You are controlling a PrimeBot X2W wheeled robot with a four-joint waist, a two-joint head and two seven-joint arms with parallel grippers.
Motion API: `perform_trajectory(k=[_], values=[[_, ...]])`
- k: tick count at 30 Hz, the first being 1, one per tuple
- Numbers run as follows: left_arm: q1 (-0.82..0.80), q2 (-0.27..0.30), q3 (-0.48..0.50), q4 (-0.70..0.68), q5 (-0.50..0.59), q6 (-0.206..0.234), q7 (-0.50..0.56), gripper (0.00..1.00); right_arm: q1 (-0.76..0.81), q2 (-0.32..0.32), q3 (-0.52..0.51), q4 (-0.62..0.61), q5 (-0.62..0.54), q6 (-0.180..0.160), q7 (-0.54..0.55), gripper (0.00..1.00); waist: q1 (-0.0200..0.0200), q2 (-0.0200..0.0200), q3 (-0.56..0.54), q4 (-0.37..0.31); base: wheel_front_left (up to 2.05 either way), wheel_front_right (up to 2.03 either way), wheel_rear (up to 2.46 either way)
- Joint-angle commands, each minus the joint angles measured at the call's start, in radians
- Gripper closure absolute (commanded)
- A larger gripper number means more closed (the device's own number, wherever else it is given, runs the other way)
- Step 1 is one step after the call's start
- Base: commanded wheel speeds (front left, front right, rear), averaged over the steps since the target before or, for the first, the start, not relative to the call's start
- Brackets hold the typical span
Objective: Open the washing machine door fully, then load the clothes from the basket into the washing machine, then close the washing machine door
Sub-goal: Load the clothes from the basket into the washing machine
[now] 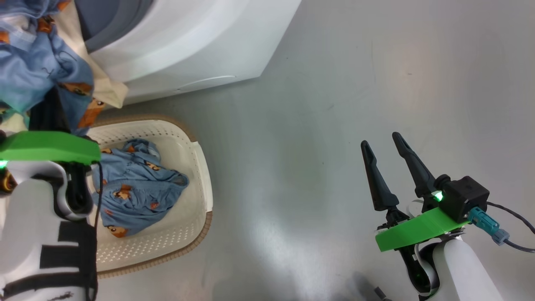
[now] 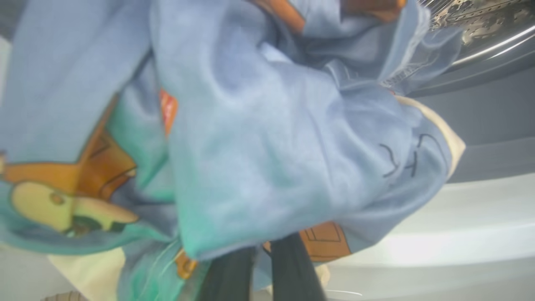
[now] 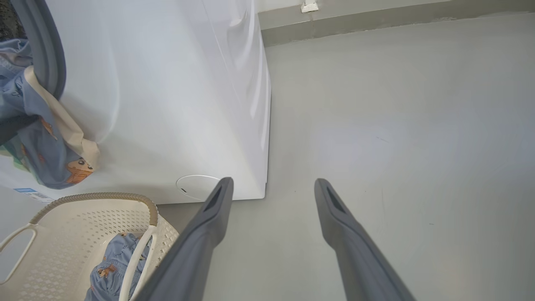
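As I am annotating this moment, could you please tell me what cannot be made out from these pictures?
1. Left end effector fingertips: left wrist view, buried under the held clothes.
2. Drum interior: left wrist view, cut off by the top edge, covered by that fabric.
3. Basket left side: head view, hidden behind the left forearm.
4. Number of garments held: folds overlap and the close-up is blurred.

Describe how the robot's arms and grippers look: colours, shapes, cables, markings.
The right gripper has two long, tapering dark fingers on a bright green plate, which carries a black cube camera with a green light, a teal connector and a dark cable; its forearm is white. The left forearm is white with black block markings, behind a similar green plate.
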Motion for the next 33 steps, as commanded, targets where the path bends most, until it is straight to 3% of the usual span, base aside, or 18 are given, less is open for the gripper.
perform_trajectory(k=[1, 12, 18, 25, 33], values=[[0.038, 0.032, 0.029, -0.049, -0.010, -0.005, -0.014, 1.00, 0.016, 0.003, 0.016, -0.014, -0.006, 0.006, -0.005, 0.00, 0.0000, -0.0001, -0.012, 0.011, 0.00, 0.00, 0.00], [0.080, 0.037, -0.044, -0.239, -0.106, -0.007, 0.029, 1.00, 0.030, 0.003, 0.030, -0.002, 0.008, 0.006, -0.005, 0.00, 0.0000, -0.0001, -0.056, 0.019, 0.00, 0.00, 0.00], [0.026, 0.086, -0.058, -0.284, -0.086, 0.010, 0.085, 1.00, 0.027, 0.003, 0.053, -0.001, 0.029, 0.006, -0.005, 0.00, 0.0000, -0.0001, -0.060, -0.016, 0.00, 0.00, 0.00], [-0.124, 0.159, -0.059, -0.204, -0.039, 0.045, 0.117, 1.00, 0.042, 0.003, 0.077, -0.006, 0.059, 0.006, -0.005, 0.00, 0.0000, -0.0001, -0.052, -0.081, 0.00, 0.00, 0.00], [-0.302, 0.266, -0.069, 0.008, 0.019, 0.052, 0.119, 1.00, 0.068, 0.003, 0.115, -0.015, 0.089, 0.006, -0.005, 0.00, 0.0000, -0.0001, -0.039, -0.171, 0.00, 0.00, 0.00]])
